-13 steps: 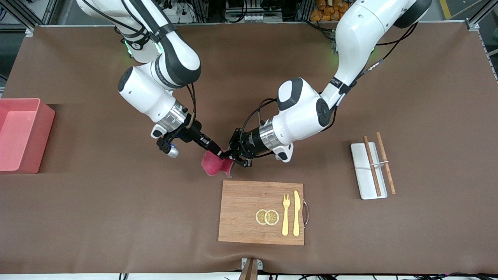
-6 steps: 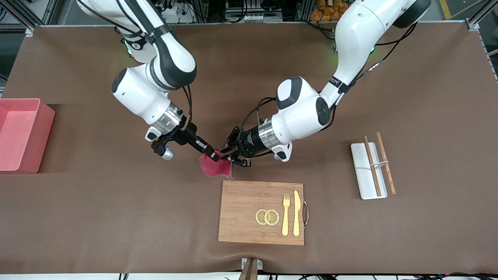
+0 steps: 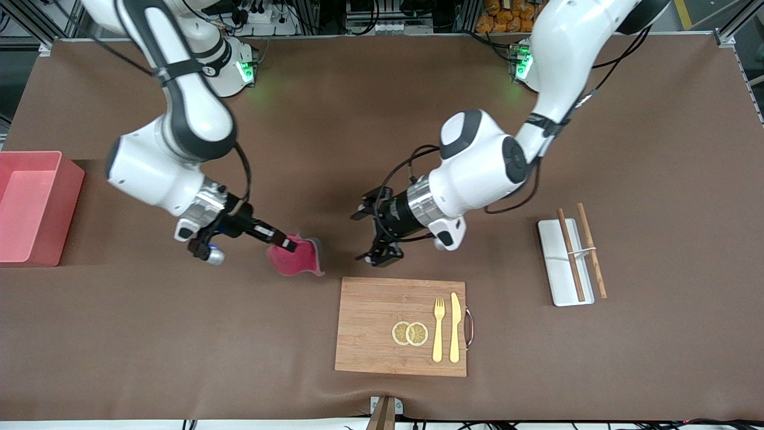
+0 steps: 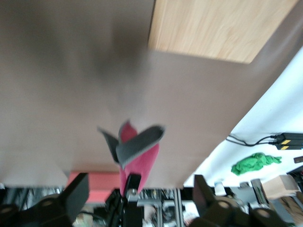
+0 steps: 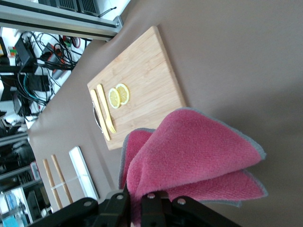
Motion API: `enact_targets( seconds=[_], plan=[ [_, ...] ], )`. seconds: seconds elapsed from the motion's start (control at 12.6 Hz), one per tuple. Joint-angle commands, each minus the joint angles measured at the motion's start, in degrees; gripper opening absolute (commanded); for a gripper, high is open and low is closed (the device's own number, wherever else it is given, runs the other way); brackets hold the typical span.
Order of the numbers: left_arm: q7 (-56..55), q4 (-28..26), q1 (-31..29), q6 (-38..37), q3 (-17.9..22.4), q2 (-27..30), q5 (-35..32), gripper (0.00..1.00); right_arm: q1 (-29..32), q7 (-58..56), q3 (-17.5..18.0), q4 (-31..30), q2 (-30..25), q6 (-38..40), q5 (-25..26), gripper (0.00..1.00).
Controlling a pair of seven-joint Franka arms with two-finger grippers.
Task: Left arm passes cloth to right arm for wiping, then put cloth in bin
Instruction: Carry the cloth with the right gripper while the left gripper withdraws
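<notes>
The crimson cloth point(image 3: 293, 258) with its grey edge hangs folded from my right gripper point(image 3: 285, 242), which is shut on its upper edge over the brown mat, off the cutting board's corner toward the right arm's end. In the right wrist view the cloth point(image 5: 191, 153) fills the space ahead of the shut right gripper point(image 5: 137, 202). My left gripper point(image 3: 371, 236) is open and empty, over the mat just above the board's edge. In the left wrist view the left gripper point(image 4: 139, 183) stands wide apart, with the cloth point(image 4: 139, 158) farther off. The pink bin point(image 3: 62, 179) stands at the right arm's end of the table.
A wooden cutting board point(image 3: 370, 322) with two lemon slices point(image 3: 410, 333), a fork point(image 3: 439, 328) and a knife point(image 3: 455, 327) lies near the front edge. A flat white tray point(image 3: 555, 269) with two brown chopsticks point(image 3: 591, 251) lies toward the left arm's end.
The left gripper let go of the cloth and opened, drawing back a little. The right arm carried the cloth away from it, toward the bin's end of the table.
</notes>
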State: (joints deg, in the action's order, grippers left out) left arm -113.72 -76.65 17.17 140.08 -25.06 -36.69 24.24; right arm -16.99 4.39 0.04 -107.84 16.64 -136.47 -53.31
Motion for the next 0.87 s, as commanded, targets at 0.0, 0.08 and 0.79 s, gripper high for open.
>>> enact_targets(
  seconds=[0.0, 0.08, 0.79],
  plan=[
    [1.9, -1.13, -4.67, -8.56, -0.07, 4.25, -6.91, 1.0, 6.86, -6.31, 0.75, -0.18, -1.08, 8.21, 3.62, 0.0],
    [5.05, -1.13, -7.04, -12.25, -0.33, 5.3, -7.89, 1.0, 9.32, -6.41, 0.83, 0.78, -1.08, 11.29, 10.18, 0.0],
    [57.58, -1.22, -24.72, -38.36, 0.19, 14.98, -25.78, 1.0, 22.86, -16.84, 0.84, 12.12, -1.08, 35.3, 44.17, 0.0]
  ],
)
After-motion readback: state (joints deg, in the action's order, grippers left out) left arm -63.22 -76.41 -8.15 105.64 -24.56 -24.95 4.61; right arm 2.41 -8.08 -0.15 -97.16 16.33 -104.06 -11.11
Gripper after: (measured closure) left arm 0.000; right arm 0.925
